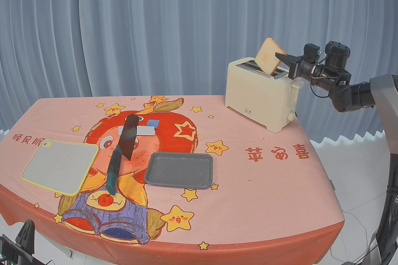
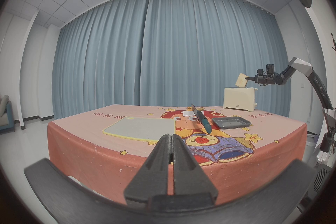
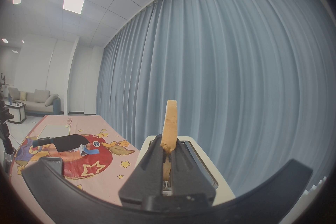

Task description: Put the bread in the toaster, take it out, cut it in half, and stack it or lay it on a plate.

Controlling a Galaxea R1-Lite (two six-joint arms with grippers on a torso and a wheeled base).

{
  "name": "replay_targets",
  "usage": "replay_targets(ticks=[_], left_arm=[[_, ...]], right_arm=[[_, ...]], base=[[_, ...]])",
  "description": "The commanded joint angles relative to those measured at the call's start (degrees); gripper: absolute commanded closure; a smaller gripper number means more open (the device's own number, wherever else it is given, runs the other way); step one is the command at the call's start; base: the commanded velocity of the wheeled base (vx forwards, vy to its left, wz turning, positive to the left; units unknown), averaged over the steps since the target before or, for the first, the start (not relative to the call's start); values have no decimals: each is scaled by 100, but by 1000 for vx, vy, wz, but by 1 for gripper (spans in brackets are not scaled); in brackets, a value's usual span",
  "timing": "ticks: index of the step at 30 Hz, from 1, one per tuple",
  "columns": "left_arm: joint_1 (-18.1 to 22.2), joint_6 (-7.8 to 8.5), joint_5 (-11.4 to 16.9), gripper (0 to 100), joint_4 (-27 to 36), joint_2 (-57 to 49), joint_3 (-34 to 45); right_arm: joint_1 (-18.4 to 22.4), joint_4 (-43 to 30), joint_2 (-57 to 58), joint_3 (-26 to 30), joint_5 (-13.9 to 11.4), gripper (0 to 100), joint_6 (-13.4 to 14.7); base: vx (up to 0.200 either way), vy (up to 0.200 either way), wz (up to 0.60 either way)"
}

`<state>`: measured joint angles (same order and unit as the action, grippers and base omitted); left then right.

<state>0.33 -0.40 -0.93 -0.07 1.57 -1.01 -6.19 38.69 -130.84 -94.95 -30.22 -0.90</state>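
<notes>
Fingers of my left gripper (image 2: 171,142) are pressed together, low off the near edge of the table (image 1: 257,195), at the corner farthest from the toaster (image 1: 259,98). On the pink cartoon cloth, the cutting board (image 1: 60,166), pale with a yellow rim, lies flat at the end of the table opposite the toaster. A knife (image 1: 126,141) with a dark blade and blue handle appears to stand on edge between that board and the toaster. Its handle points toward me and its blade tip is by a small white and blue block (image 1: 144,129). The grey tray (image 1: 179,185) sits just beside the knife, on the toaster's side of it, yet well apart from the toaster itself. The cream toaster stands at the far corner on my right, slots up. Over its top my right gripper (image 1: 285,58) is held in from the side away from the board, fingers clamped on one edge of the bread (image 1: 269,55). The slice is tilted, most of it above the toaster, its lower corner down at a slot; whether it touches the toaster I cannot tell. Beyond the toaster hangs a blue-grey curtain (image 1: 166,21).
</notes>
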Motion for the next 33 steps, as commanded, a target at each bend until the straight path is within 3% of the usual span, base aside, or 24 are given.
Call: replay_targets(ticks=[1,22,23,33], left_arm=[[2,-4,-4,100,-1,10,101],[2,-4,-4,100,-1,10,101],[2,-4,-4,100,-1,10,101],[2,-4,-4,100,-1,10,101]], right_arm=[[22,33,112,188,-19,100,-15],[22,7,155,478,-54,100,-270],[13,7,147,478,-45,0,-279],[13,15,217,574,-54,0,-279]], base=[[0,0,0],[0,0,0],[0,0,0],[0,0,0]])
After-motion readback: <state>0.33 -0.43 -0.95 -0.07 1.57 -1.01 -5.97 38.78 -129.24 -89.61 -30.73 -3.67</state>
